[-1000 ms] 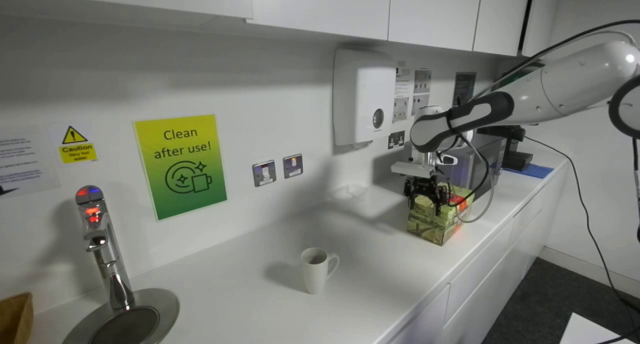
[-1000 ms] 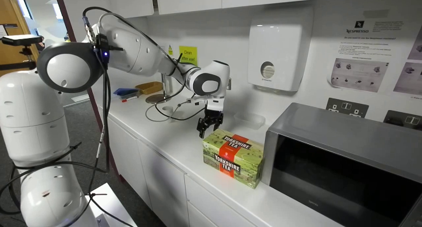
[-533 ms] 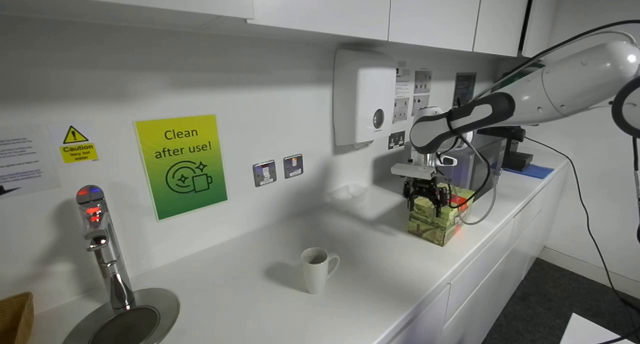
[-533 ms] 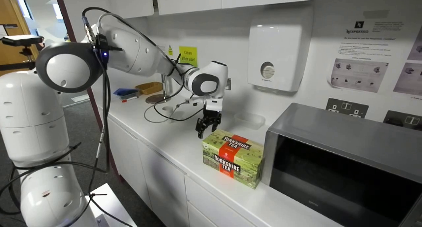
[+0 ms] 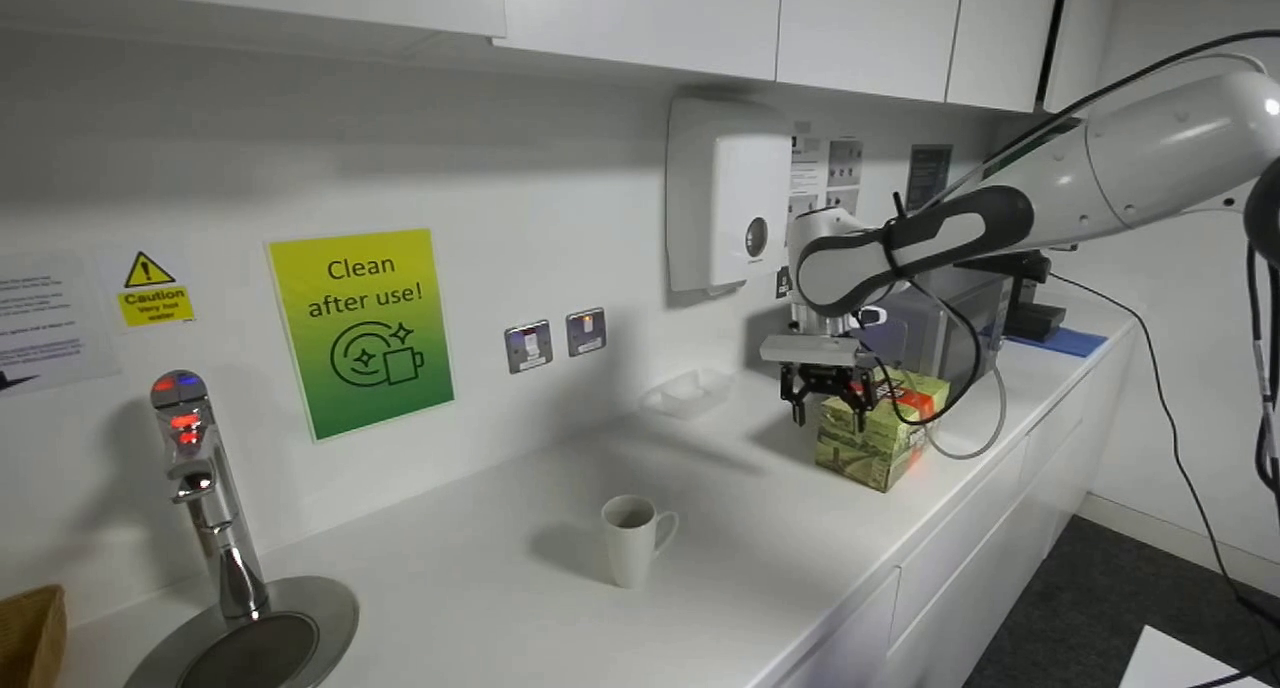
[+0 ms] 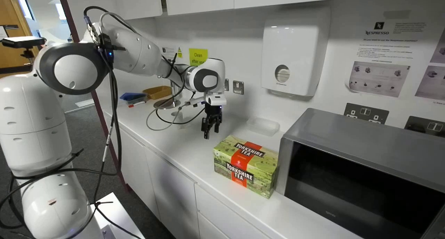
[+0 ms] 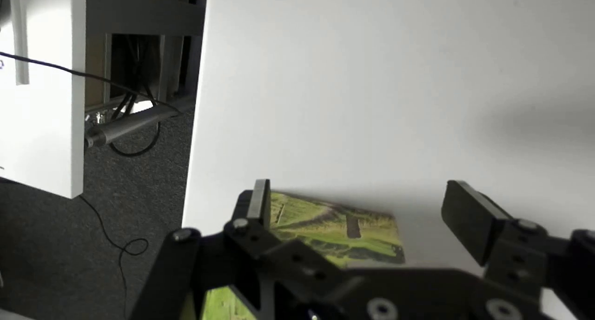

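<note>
1. While the wall [image 5: 560, 198] closes off the back, the long white counter [image 5: 480, 618] runs out to a front edge [image 7: 197, 101] that drops to dark carpet [image 7: 148, 185]; cabinets [image 5: 640, 18] overhang well above.
2. Bulky grey microwave [image 6: 351, 176] limits sideways room at one end, right beside the tea box [image 6: 245, 166]; can't tell if they touch.
3. Green tea box, red band, sits on the counter near the front edge, on the microwave side of the pincer [image 5: 829, 422]. Wrist view: its picture end shows past the fingers [image 7: 467, 222], partly covered.
4. Same pincer: released, fingers spread wide, pointing down over the counter, near the box end farther from the microwave. Gap to the box visible in an exterior view.
5. Clear plastic tub [image 5: 688, 394], near the wall, apart from pincer and box.
6. White mug [image 5: 628, 543], upright, well apart from the pincer, away from the microwave; counter surface stretches between the two.
</note>
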Controlling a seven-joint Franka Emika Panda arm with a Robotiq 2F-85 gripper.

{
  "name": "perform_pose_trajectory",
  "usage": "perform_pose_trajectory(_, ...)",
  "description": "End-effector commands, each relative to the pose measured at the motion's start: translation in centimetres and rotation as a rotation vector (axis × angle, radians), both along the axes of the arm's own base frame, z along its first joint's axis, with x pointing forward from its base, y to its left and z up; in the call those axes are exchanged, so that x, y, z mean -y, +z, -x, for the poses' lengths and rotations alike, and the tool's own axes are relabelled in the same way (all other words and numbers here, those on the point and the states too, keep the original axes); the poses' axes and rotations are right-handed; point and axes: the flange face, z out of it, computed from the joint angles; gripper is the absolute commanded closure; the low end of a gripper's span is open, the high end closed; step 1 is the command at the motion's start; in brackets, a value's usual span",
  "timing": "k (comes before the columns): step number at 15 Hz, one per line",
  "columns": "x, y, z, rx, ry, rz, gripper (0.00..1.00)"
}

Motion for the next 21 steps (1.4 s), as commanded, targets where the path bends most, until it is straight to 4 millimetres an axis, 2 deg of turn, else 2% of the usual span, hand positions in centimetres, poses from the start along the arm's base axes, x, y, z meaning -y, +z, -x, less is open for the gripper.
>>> perform_pose_trajectory(1,-3.3,2.0,-0.3,-0.011,0.198,-0.042,0.00)
perform_pose_trajectory(4,-4.7,2.2,-0.8,0.000,0.362,-0.086,0.00)
perform_pose_trajectory(9,-4.1,0.3,-0.8,-0.048,0.626,-0.167,0.00)
perform_pose_trajectory(10,-4.8,0.3,-0.6,-0.026,0.550,-0.118,0.00)
perform_pose_trajectory(14,-4.8,-0.5,-0.7,-0.040,0.559,-0.124,0.00)
perform_pose_trajectory(18,-5.1,0.0,-1.2,-0.004,0.593,-0.167,0.00)
perform_pose_trajectory(21,-8.5,0.5,-2.0,0.009,0.690,-0.134,0.00)
